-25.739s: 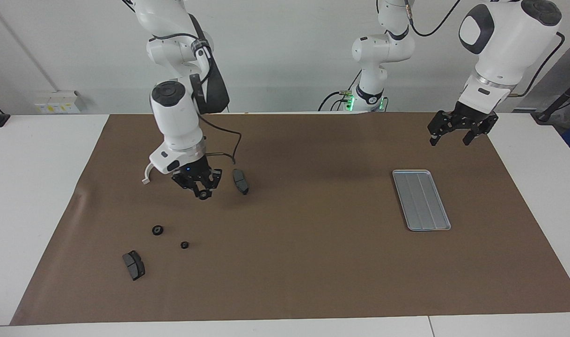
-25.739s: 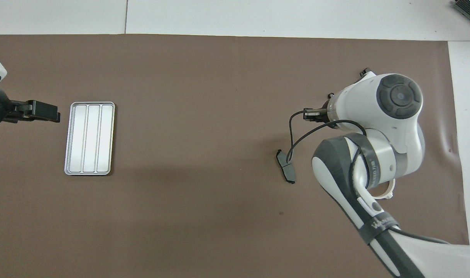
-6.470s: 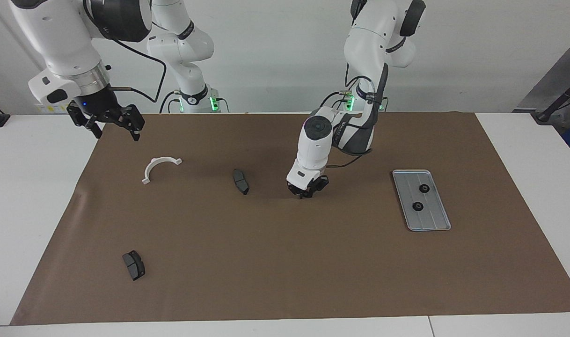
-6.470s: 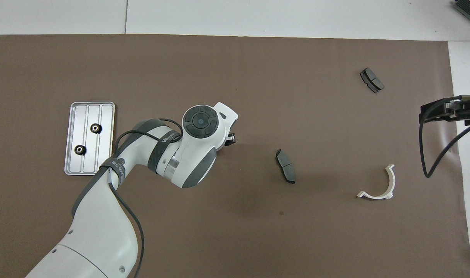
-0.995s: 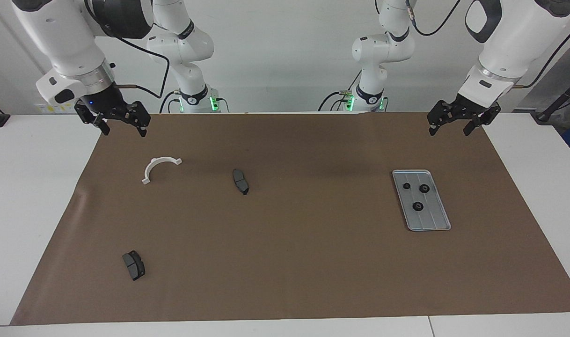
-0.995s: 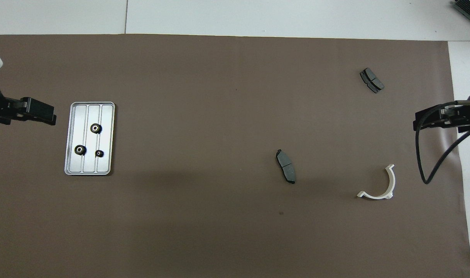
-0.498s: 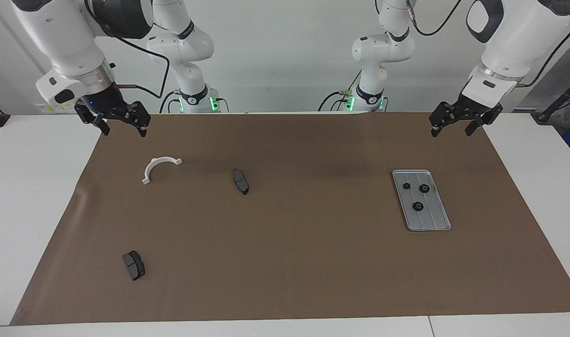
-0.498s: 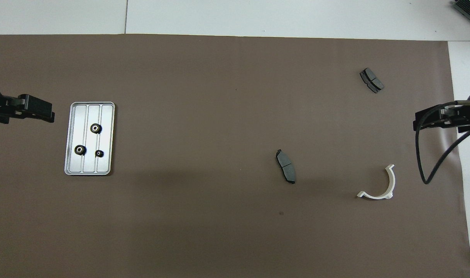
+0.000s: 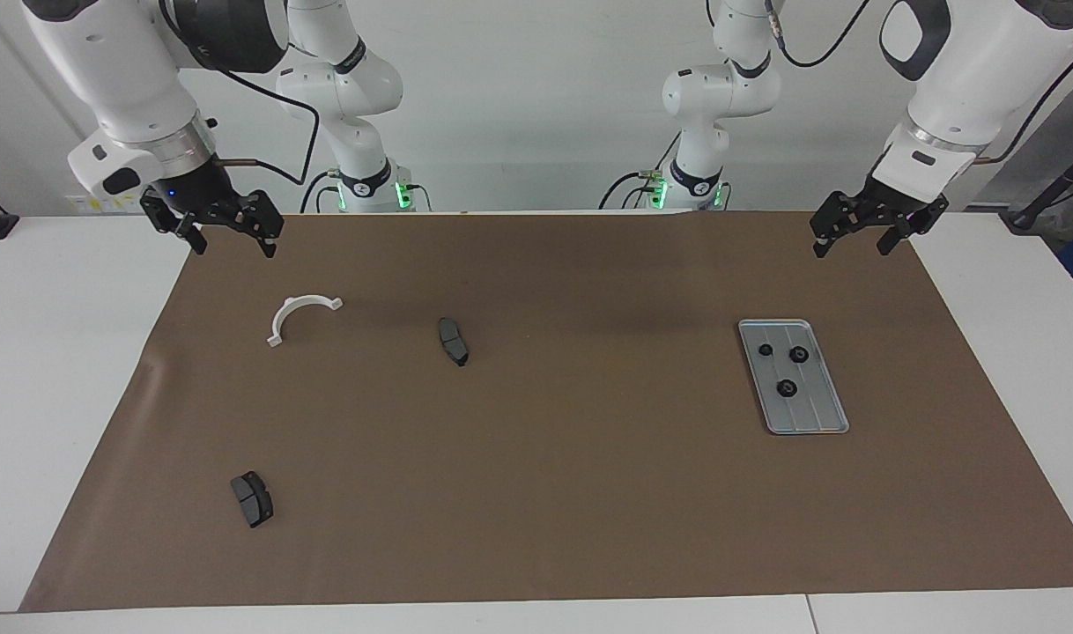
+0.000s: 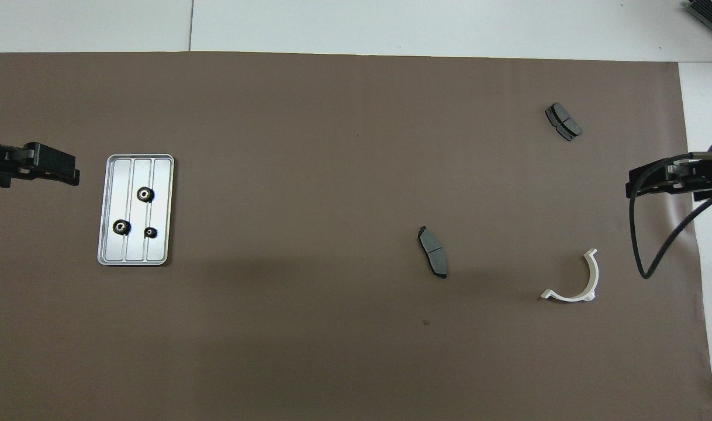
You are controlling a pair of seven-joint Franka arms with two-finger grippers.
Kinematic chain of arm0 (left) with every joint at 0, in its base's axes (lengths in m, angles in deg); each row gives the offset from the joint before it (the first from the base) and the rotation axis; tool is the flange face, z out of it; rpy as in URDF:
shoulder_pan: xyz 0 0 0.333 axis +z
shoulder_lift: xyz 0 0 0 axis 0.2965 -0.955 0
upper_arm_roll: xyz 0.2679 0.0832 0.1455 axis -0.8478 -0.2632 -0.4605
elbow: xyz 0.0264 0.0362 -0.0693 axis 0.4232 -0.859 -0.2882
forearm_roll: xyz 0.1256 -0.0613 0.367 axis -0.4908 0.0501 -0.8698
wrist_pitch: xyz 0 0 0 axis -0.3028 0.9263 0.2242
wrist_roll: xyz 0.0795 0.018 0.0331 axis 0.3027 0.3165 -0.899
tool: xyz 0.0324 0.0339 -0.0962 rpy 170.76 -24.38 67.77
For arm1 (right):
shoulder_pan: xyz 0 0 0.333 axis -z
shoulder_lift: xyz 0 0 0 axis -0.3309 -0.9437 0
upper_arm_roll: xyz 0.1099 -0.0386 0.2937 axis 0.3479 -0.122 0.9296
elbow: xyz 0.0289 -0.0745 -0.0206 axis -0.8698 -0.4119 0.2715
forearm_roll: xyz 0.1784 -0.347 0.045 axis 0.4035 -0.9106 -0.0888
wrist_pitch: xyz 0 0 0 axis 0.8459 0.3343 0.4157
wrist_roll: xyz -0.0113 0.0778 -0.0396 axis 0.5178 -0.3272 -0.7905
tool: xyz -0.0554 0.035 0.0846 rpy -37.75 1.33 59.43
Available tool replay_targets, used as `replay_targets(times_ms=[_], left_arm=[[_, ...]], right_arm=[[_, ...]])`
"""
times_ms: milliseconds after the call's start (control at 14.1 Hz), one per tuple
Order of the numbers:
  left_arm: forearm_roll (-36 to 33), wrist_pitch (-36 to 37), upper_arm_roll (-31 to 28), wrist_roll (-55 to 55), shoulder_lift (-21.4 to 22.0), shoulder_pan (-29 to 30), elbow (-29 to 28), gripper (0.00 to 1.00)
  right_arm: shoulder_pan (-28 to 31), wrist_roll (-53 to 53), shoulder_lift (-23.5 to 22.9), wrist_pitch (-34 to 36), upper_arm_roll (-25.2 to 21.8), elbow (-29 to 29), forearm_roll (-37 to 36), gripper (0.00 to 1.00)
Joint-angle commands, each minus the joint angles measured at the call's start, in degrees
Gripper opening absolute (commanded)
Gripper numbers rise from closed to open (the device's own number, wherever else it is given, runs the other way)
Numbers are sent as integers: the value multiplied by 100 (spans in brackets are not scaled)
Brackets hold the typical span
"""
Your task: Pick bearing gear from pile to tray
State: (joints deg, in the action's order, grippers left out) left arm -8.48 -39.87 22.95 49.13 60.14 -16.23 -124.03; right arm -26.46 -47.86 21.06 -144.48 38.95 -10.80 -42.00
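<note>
Facing view: high across the table, looking at both robot bases; overhead view: steeply down from the robots' end, half a turn round, both sharing the flat brown paper mat point(image 9: 589, 493) point(image 10: 309, 339).

A brown mat point(image 9: 536, 493) covers most of the white tabletop point(image 9: 61, 370). A plain pale wall point(image 9: 519, 106) rises past it, evenly lit.

No readable text, label, brand, number or sign is found in either view. No lettering can be made out on the arms, and none is shown on the parts or the table covering.
</note>
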Motion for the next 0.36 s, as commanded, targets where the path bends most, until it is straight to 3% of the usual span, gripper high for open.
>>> replay_targets(times_ms=[0,284], left_arm=[[46,-140,-31,-52,200,-4,-268,100],[46,-149,-31,-52,200,-5,-268,100]], right_arm=[[28,93,145,-1,30,-147,20,100],[28,93,145,-1,21,-147,20,100]])
